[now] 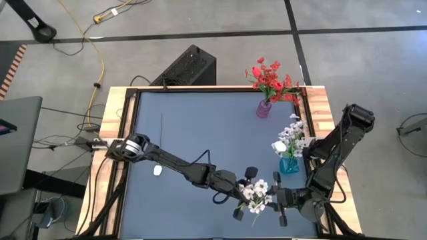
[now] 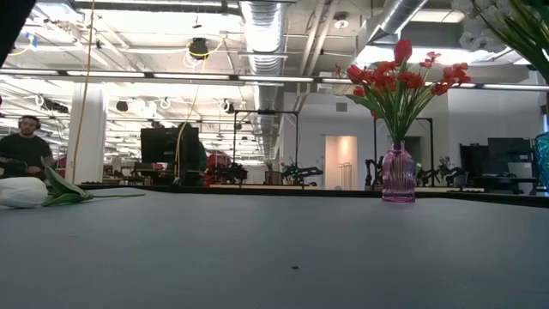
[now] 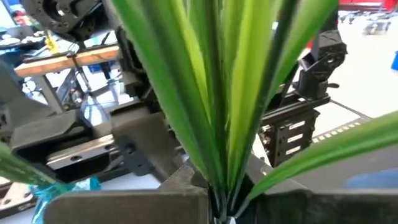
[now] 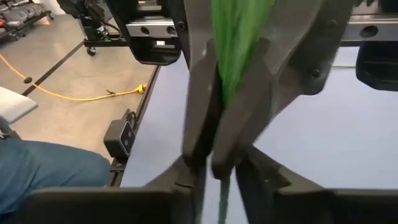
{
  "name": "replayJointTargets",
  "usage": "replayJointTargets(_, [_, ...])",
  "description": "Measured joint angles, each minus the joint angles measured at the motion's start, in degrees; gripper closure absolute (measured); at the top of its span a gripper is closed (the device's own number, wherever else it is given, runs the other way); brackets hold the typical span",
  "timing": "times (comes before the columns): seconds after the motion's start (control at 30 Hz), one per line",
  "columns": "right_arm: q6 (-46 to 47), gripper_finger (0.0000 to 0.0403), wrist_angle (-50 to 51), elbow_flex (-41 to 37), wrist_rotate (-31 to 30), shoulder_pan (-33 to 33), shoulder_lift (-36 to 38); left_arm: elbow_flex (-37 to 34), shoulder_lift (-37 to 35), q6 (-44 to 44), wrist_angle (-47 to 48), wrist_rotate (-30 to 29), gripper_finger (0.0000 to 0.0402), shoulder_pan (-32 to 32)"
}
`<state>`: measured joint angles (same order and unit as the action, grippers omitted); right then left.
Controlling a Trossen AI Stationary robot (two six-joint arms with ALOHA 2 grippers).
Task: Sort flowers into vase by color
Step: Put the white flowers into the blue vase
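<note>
- While both my grippers pinch the white spray [image 1: 257,195] near the table's [image 1: 193,127] front edge, right gripper [image 1: 279,199] should firm up first.
- Left gripper [image 1: 241,190] lets go after, I reckon, then into the blue vase [image 1: 289,165].

In the high view, the white spray [image 1: 256,195] covers the spot where left gripper [image 1: 241,187] & right gripper [image 1: 275,200] meet, so fingertips and stem can't be made out there. Left wrist view: green leaves [image 3: 211,93] fill the pic, blurred & cut off at top edge, blossoms out of shot; right wrist view: stem [image 4: 233,50] is a green blur between dark fingers [image 4: 202,112]. Low view: blue vase [image 2: 542,167] and its white flowers [image 2: 515,26] clipped by right edge, white tulip [image 2: 21,192] cut at left; both grippers out of shot.
</note>
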<state>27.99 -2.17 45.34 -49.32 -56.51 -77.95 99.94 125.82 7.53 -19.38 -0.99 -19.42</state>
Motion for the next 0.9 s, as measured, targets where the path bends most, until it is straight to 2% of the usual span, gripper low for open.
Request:
replayJointTargets(0.2, [0.0, 0.0368, 0.4, 0.0, -0.3, 0.0, 0.0, 0.0, -0.1, -0.1, 1.8, -1.8, 0.0355, 0.6])
replayJointTargets(0.33, [0.0, 0.0369, 1.1, 0.0, -1.5, -1.8, 0.0, 0.0, -0.4, 0.4, 3.3, 0.2, 0.0318, 0.7])
replayJointTargets(0.43, [2.1, 0.0369, 2.6, 0.0, -5.2, -4.8, 0.1, 0.0, -1.7, 1.5, 7.7, 0.1, 0.0288, 0.8])
replayJointTargets(0.67, [16.3, 0.0369, 18.9, 0.0, -15.1, -14.4, 2.7, -0.1, -7.5, 5.1, 24.5, -6.5, 0.0241, 0.9])
replayJointTargets(0.77, [22.1, 0.0369, 27.1, 0.0, -17.5, -18.2, 4.0, -0.1, -9.0, 4.8, 30.1, -9.0, 0.0238, 0.9])
replayJointTargets(0.9, [25.7, 0.0369, 37.9, 0.0, -20.2, -21.1, 6.0, -0.1, -9.3, 4.2, 33.0, -12.2, 0.0237, 1.0])
